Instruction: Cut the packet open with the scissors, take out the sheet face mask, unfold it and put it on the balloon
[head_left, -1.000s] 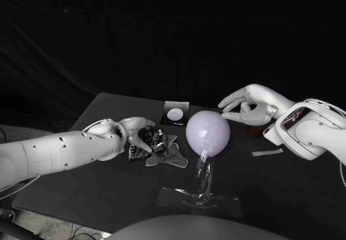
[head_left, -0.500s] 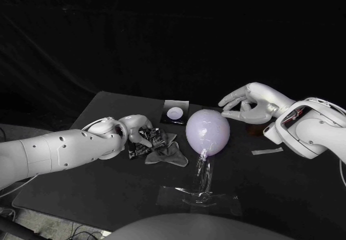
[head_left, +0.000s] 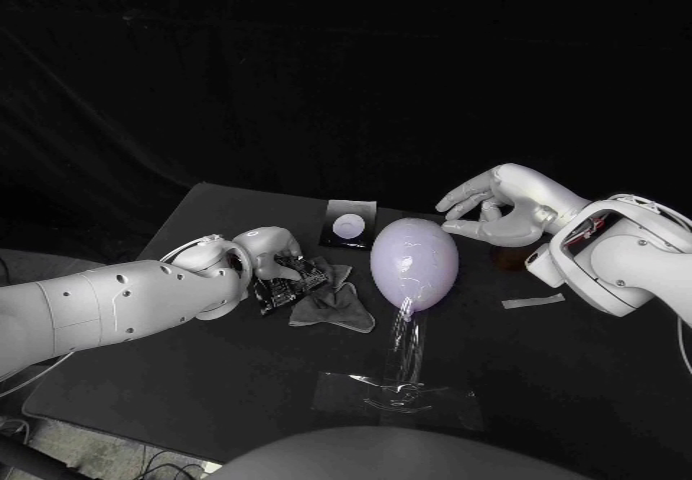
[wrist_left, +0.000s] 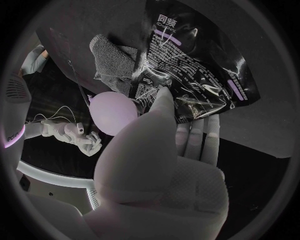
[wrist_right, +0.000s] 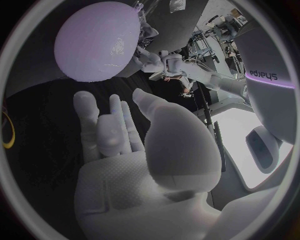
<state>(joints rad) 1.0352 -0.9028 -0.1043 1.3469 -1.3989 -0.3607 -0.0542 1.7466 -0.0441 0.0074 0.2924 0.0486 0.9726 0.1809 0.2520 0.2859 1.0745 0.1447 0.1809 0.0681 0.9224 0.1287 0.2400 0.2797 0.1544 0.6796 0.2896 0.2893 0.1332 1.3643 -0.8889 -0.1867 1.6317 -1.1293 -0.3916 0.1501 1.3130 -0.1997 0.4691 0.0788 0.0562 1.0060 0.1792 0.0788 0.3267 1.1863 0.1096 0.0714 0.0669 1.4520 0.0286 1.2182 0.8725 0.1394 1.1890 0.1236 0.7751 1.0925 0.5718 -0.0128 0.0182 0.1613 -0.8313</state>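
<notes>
The black shiny packet (head_left: 296, 273) (wrist_left: 194, 65) lies left of the balloon, and my left hand (head_left: 264, 252) (wrist_left: 164, 165) grips its far edge, thumb on top and fingers beneath. A grey crumpled cloth lies on the table against the packet. The pale lilac balloon (head_left: 415, 262) (wrist_right: 97, 40) (wrist_left: 112, 112) stands upright on a clear stand (head_left: 400, 392). My right hand (head_left: 492, 211) (wrist_right: 125, 150) hovers open just right of the balloon's top, not touching it.
A small black card with a white disc (head_left: 349, 224) lies behind the balloon. A thin pale strip (head_left: 534, 301) rests on the table under my right arm. The table's (head_left: 173, 360) near left part is bare.
My left hand has closed further on the packet's edge, barely shifting. The right hand and balloon have hardly moved.
</notes>
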